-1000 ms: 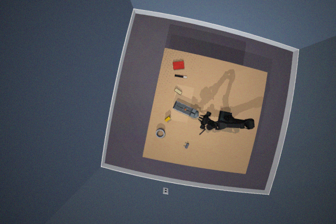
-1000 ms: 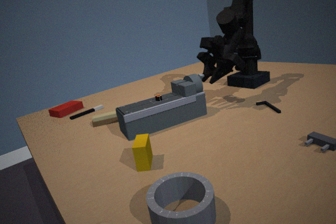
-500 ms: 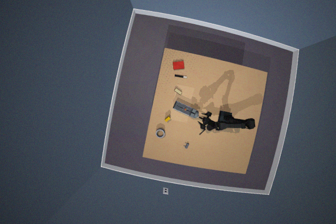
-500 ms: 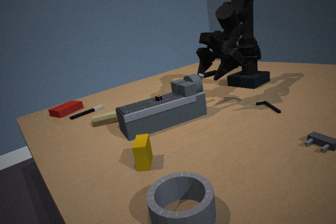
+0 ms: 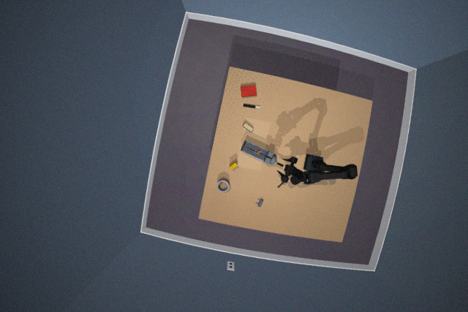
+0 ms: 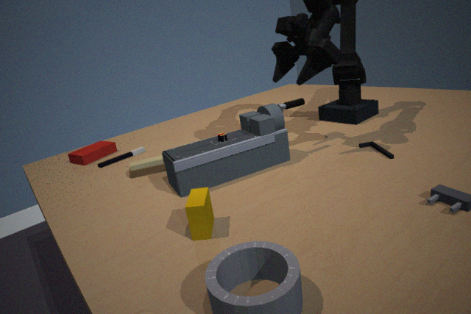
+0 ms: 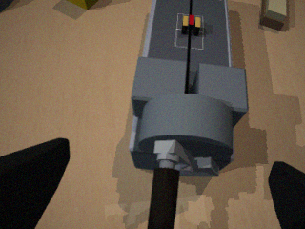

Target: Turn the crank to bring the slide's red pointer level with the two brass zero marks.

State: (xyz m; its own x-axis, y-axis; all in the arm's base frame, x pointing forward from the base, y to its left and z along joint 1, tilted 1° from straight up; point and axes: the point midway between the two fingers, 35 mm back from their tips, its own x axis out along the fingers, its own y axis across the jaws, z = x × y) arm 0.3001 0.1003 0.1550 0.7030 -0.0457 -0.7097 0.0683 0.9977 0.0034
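Observation:
The grey machine [image 5: 252, 148] [image 6: 228, 160] [image 7: 167, 83] lies on the table. Its red pointer [image 6: 218, 136] [image 7: 190, 21] sits between the two brass marks [image 7: 198, 23], level with them in the wrist view. The black crank handle [image 6: 294, 103] [image 7: 163, 210] sticks out of the round hub at the near end. My gripper [image 5: 285, 169] [image 6: 288, 79] [image 7: 171, 160] is open and empty. It hangs above and behind the handle, with its fingers spread wide and clear of it on both sides.
A yellow block [image 6: 199, 213] and a grey ring [image 6: 228, 295] stand in front of the machine. A tan block [image 6: 146, 166] [image 7: 274, 3], a marker [image 6: 119, 157] and a red block [image 6: 92, 151] lie to its left. A black L-key [image 6: 376, 148] and a grey two-pin piece [image 6: 450, 196] lie to its right.

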